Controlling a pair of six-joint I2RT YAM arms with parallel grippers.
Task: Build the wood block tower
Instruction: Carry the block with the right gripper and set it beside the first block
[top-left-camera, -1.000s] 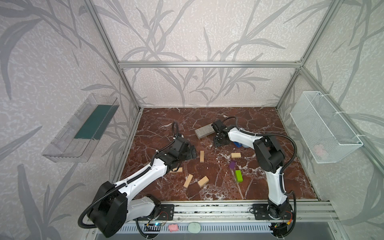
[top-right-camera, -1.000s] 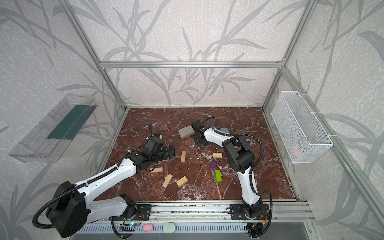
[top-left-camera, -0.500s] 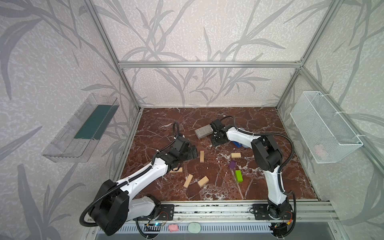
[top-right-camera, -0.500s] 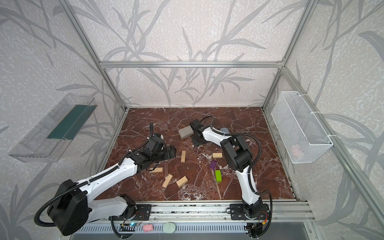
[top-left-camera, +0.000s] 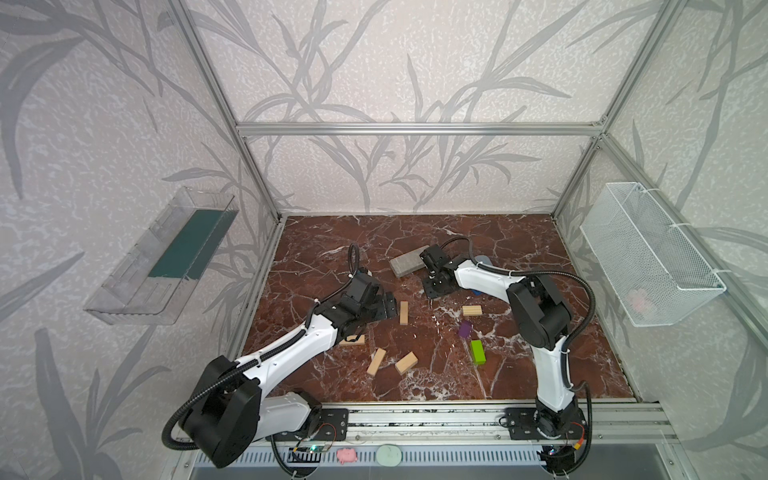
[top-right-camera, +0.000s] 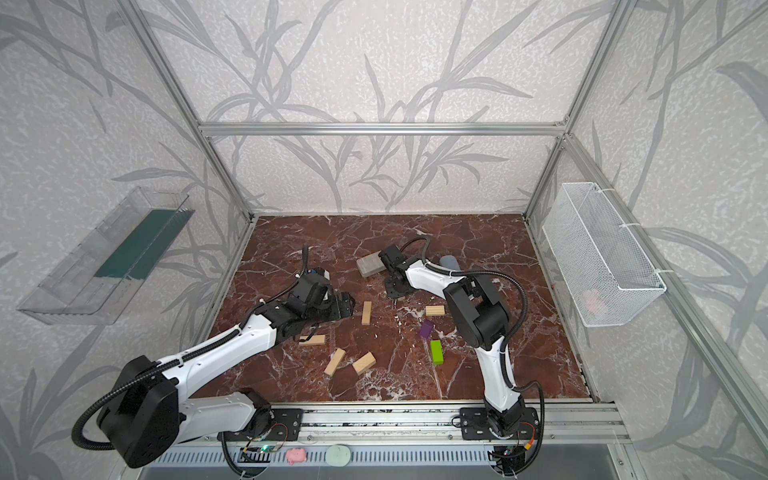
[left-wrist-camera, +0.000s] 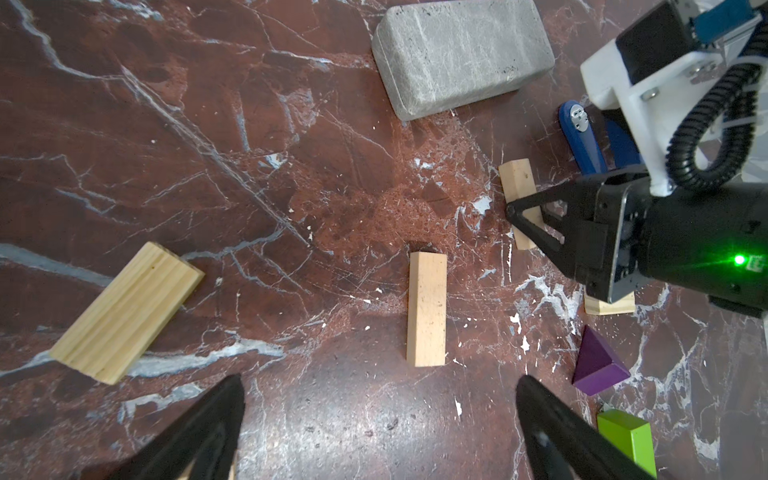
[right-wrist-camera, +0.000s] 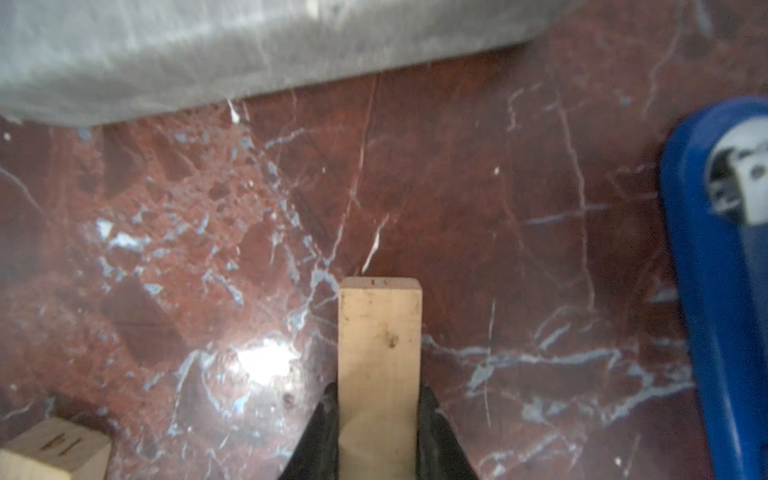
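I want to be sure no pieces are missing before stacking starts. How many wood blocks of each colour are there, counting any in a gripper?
Pale wood blocks: 7, one in the right gripper, one visible only in the left wrist view
Lime green block: 1
Purple block: 1
Total: 9

Your left arm (top-left-camera: 299, 351) and right arm (top-left-camera: 482, 279) wear white shells over black joints, each trailed by ribbed black cable. Behind your right gripper (left-wrist-camera: 514, 211), a green light (left-wrist-camera: 739, 260) glows on black housing.
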